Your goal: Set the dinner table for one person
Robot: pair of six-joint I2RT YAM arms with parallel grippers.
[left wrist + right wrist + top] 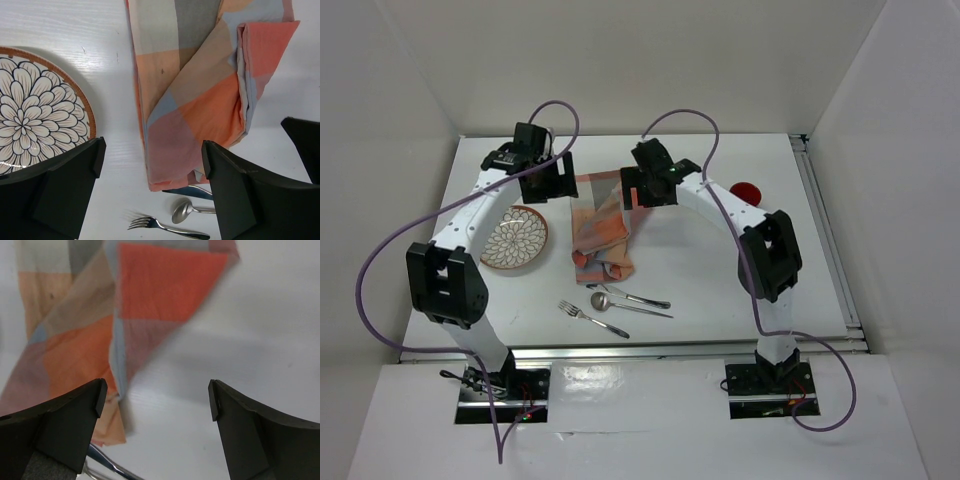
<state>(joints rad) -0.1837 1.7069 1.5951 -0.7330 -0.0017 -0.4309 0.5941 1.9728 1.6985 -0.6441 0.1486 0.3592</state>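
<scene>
Orange-blue-grey checkered cloth placemat (600, 225), rumpled on large flat white desk (720, 280): judged light and limp, best pinched at 1 corner; left claw (152, 165) and right claw (157, 400) seen released, empty.

Plain white walls (620, 60) on three sides (soft, even light)

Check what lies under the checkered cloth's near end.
A knife pokes out from beneath the cloth, its tip apparently covered. Anything else under the folds on the table is hidden.
</scene>
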